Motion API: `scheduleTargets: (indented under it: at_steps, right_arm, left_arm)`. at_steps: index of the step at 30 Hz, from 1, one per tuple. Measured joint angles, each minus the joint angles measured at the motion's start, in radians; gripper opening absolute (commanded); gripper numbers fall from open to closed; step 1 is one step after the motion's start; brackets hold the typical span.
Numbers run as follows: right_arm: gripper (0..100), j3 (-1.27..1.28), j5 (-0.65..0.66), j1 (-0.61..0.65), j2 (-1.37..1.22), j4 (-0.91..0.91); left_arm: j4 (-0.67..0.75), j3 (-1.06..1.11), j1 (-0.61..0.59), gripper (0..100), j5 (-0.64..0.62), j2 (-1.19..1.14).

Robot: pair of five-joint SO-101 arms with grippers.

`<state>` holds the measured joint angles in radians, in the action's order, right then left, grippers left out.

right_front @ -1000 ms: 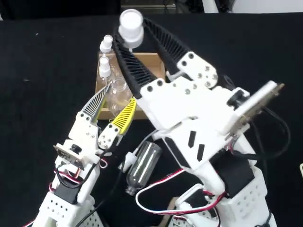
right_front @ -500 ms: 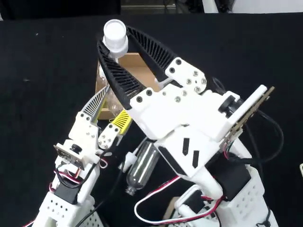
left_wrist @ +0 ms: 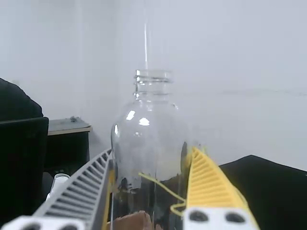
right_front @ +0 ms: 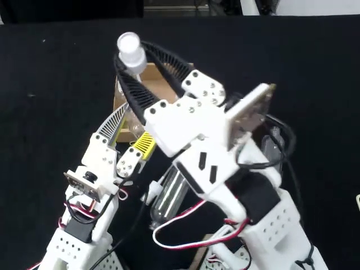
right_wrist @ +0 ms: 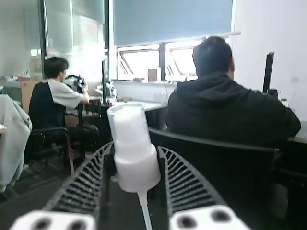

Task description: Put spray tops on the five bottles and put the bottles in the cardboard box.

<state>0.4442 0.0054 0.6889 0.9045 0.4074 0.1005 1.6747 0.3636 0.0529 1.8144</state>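
Gripping an uncapped bottle (left_wrist: pixel 148 143) upright at the cardboard box (right_front: pixel 166 76) edge, left fingers (left_wrist: pixel 206 179) were closed on it. Right fingers (right_wrist: pixel 184 184) clamped a spray top (right_wrist: pixel 132 148) just above. A second bottle (right_front: pixel 169 194) lay capless on the counter (right_front: pixel 56 67), so approx. 2+ bottles left to cap & box.

Your desk (right_front: pixel 50 84) shows as a plain black surface in the high view. In the left wrist view you get a bare white wall (left_wrist: pixel 240 57) and a dark cabinet (left_wrist: pixel 67 148) with a pale top. The right wrist view shows an office: bright windows (right_wrist: pixel 144 60) under a lowered blind (right_wrist: pixel 168 19), a black chair back (right_wrist: pixel 216 148) and a dark monitor (right_wrist: pixel 267 72).
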Motion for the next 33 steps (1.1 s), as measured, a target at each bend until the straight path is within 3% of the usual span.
scheduleTargets:
  at_steps: [6, 12, 25, 29, 33]
  right_arm:
    - [1.5, 0.026, 0.000, 0.006, 0.026, 0.066]
    - [14.9, 0.040, 0.000, 0.025, 0.100, 0.186]
    - [14.1, 0.055, 0.000, 0.031, 0.101, 0.221]
    - [14.1, -0.037, 0.000, 0.028, 0.101, 0.272]
    - [14.1, -0.163, 0.000, -0.052, 0.106, 0.381]
  left_arm:
    - [0.000, 0.000, 0.000, 3, 0.000, 0.000]
    - [0.000, 0.000, 0.003, 3, 0.000, 0.000]
    - [0.000, 0.000, 0.000, 3, 0.000, 0.000]
    - [0.000, 0.000, 0.000, 3, 0.000, 0.000]
    - [0.000, 0.000, 0.000, 3, 0.000, 0.000]
